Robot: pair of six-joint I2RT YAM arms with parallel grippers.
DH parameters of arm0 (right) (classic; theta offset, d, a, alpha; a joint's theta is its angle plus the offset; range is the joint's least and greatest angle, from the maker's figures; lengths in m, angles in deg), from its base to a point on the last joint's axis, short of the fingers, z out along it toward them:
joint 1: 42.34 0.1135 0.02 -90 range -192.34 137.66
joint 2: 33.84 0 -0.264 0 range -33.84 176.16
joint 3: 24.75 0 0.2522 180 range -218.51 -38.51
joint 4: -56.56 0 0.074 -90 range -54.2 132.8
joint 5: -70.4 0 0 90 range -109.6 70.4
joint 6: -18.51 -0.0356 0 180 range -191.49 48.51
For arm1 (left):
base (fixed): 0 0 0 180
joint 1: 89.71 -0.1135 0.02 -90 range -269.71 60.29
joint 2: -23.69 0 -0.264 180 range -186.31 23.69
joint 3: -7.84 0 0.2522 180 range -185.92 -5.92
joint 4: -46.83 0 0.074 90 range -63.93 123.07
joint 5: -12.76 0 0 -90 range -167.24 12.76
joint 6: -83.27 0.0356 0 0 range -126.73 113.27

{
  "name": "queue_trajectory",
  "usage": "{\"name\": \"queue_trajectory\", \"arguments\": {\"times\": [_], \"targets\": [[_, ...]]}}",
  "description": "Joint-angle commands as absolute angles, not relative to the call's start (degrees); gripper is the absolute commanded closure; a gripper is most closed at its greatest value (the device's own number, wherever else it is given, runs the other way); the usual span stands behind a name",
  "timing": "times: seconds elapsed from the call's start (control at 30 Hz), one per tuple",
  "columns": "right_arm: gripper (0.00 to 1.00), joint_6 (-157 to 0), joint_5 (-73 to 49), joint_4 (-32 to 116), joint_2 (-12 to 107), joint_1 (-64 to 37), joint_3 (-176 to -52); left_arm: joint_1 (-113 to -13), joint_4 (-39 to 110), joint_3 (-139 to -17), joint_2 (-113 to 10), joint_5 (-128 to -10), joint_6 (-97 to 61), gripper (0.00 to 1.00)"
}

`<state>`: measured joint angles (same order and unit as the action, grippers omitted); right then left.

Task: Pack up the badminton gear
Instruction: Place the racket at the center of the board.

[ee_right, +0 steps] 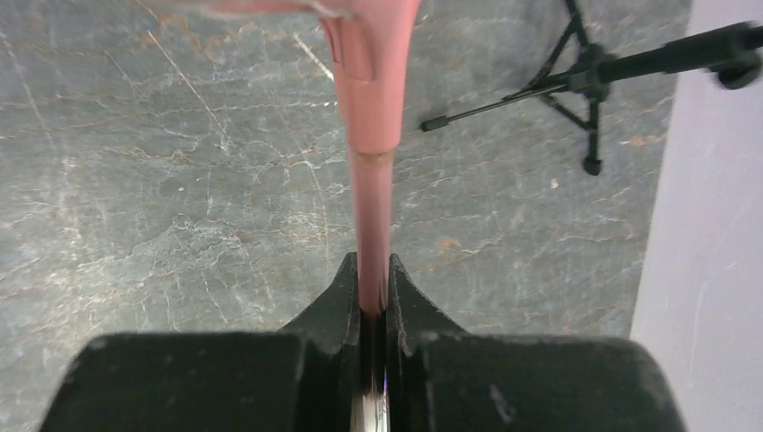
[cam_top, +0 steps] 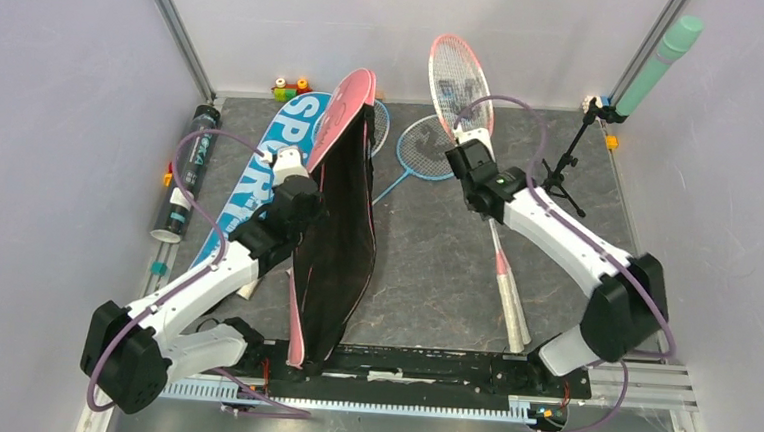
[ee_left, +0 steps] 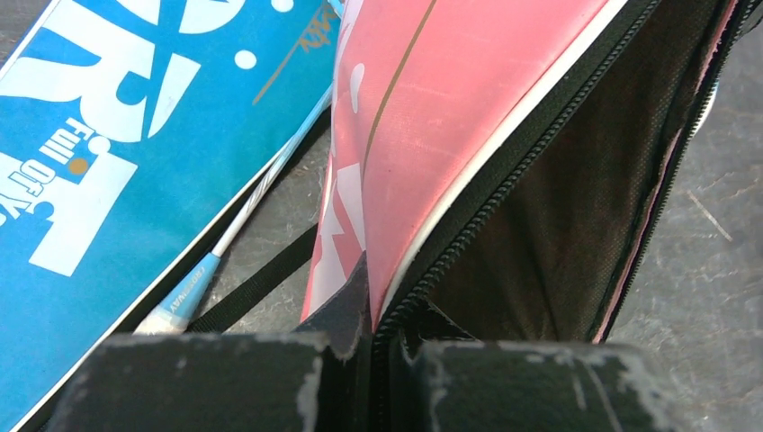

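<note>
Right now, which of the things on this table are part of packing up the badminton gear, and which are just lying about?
Part of the job: pink racket, clamped in the right gripper; pink bag, its edge held by the left gripper; blue bag; blue racket; dark tube.

Just lying about: black tripod stand; coloured toy blocks.

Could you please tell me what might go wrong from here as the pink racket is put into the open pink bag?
1. The right gripper grips the pink racket only by its thin shaft, so the racket may pivot or slip.
2. The left gripper holds the pink bag open by a narrow edge. If that slips, the mouth may collapse.
3. The black tripod stand stands close beside the right arm and could be knocked.
</note>
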<state>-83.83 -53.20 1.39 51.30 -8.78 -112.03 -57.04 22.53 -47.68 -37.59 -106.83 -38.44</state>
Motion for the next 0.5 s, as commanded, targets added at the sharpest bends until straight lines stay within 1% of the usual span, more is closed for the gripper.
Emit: {"name": "queue_trajectory", "arguments": {"times": [0.0,0.03,0.07,0.13,0.2,0.23,0.27,0.37,0.47], "targets": [[0.97,-89.8,-54.8,10.6,58.1,-8.1,-108.9,-59.5,23.5,-53.4,-38.9,-107.4,-43.4,0.98],[0.95,-90.0,-54.1,13.2,59.4,-8.0,-108.2,-60.2,22.0,-54.5,-39.4,-107.5,-43.8,0.98],[0.90,-90.2,-53.8,15.2,60.7,-7.9,-107.5,-61.1,20.1,-56.0,-40.3,-107.5,-44.5,0.98],[0.79,-90.2,-53.8,19.9,62.5,-7.9,-106.4,-62.4,15.4,-59.2,-41.9,-107.6,-45.5,0.98],[0.72,-89.8,-52.4,24.5,62.8,-7.9,-104.5,-62.8,12.2,-61.2,-42.9,-107.9,-45.9,0.98],[0.66,-89.4,-51.4,27.5,62.4,-7.9,-103.2,-62.8,11.8,-61.6,-43.2,-107.8,-46.2,0.98],[0.62,-88.9,-50.4,29.7,61.9,-7.9,-101.8,-62.9,11.8,-61.6,-43.3,-107.4,-46.7,0.98],[0.38,-86.9,-46.1,36.4,58.5,-7.9,-97.4,-63.1,12.6,-62.2,-43.2,-103.3,-46.5,0.98],[0.13,-86.0,-41.8,44.6,52.0,-7.9,-89.1,-63.2,12.9,-63.3,-42.6,-99.7,-46.2,0.98]]}}
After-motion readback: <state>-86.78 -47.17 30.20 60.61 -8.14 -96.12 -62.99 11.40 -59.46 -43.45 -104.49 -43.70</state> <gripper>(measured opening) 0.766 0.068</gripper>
